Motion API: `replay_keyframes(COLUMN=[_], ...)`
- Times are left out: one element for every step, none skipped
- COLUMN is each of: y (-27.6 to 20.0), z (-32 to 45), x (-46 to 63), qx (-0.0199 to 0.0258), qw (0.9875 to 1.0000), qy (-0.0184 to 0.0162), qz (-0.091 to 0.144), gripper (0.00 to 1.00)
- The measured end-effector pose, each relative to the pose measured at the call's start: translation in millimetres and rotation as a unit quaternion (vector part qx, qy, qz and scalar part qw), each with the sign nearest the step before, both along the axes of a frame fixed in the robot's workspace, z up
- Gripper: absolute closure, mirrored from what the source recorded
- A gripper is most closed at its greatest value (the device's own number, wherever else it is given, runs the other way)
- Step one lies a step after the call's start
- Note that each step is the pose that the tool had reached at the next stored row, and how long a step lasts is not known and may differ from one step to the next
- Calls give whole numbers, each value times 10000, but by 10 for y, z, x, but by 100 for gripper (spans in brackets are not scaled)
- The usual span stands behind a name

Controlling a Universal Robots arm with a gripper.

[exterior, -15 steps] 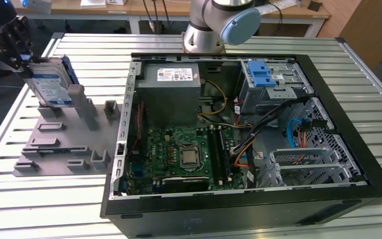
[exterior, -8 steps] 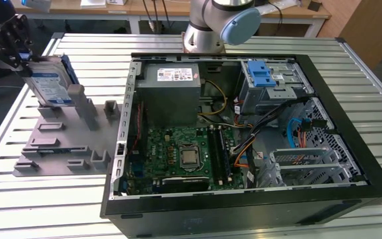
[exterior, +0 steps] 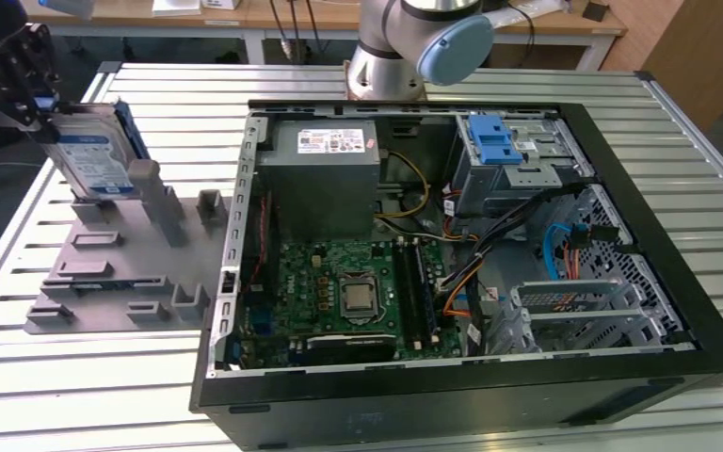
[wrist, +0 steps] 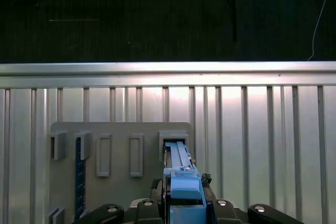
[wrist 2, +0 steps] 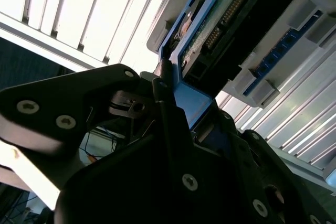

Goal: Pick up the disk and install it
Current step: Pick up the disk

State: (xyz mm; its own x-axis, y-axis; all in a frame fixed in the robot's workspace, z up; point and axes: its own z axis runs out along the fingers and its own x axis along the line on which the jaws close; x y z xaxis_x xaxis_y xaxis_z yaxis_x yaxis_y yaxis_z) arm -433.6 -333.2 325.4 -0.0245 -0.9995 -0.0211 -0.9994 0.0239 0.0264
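The disk (exterior: 91, 155) stands on edge, tilted, over the far end of a grey slotted holder (exterior: 110, 282) at the exterior view's left, well apart from the open computer case (exterior: 462, 400). Its white-and-blue label faces the exterior camera, and a blue rail runs down its side. The gripper (exterior: 35, 94) has it by the upper end: in the second wrist view the black fingers (wrist 2: 163, 103) are clamped against the blue rail, with the disk's (wrist 2: 220, 30) circuit-board side and connector showing beyond them. In the first wrist view the disk (wrist: 181, 174) runs from between the fingers down to one of the holder's (wrist: 121, 129) slots. From here I can't say whether its lower end sits in that slot or hangs just clear of it. A grey post of the holder stands right in front of the disk's lower corner.

A thin blue strip (wrist: 80, 177) sits upright in another slot of the holder. Everything rests on a ribbed metal tabletop (exterior: 72, 395).

Inside the case, a grey power-supply box (exterior: 324, 184) with a white sticker sits at the far side, next to a metal cage with a blue latch (exterior: 506, 146). A green motherboard (exterior: 336, 287) lies below, and a tangle of cables (exterior: 563, 245) crosses the space near the cage. The arm's base (exterior: 393, 56) stands just behind the case.
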Motion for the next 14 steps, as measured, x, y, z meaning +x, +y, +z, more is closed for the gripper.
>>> replay_keyframes(y=[0, 0, 0, 0, 0, 0, 0, 0, 0, 0, 0, 0, 0, 0], z=[4, 9, 13, 18, 22, 25, 29, 32, 37, 40, 42, 46, 51, 55], x=[0, 0, 0, 0, 0, 0, 0, 0, 0, 0, 0, 0, 0, 0], qx=[0, 0, 0, 0, 0, 0, 0, 0, 0, 0, 0, 0, 0, 0], qw=[10000, 10000, 10000, 10000, 10000, 10000, 10000, 10000, 10000, 10000, 10000, 10000, 10000, 10000], qy=[0, 0, 0, 0, 0, 0, -1, -1, 0, 0, -1, 0, 0, 0], qz=[0, 0, 0, 0, 0, 0, 0, 0, 0, 0, 0, 0, 0, 0], gripper=[64, 64, 64, 64, 64, 64, 64, 64, 64, 64, 64, 64, 64, 64])
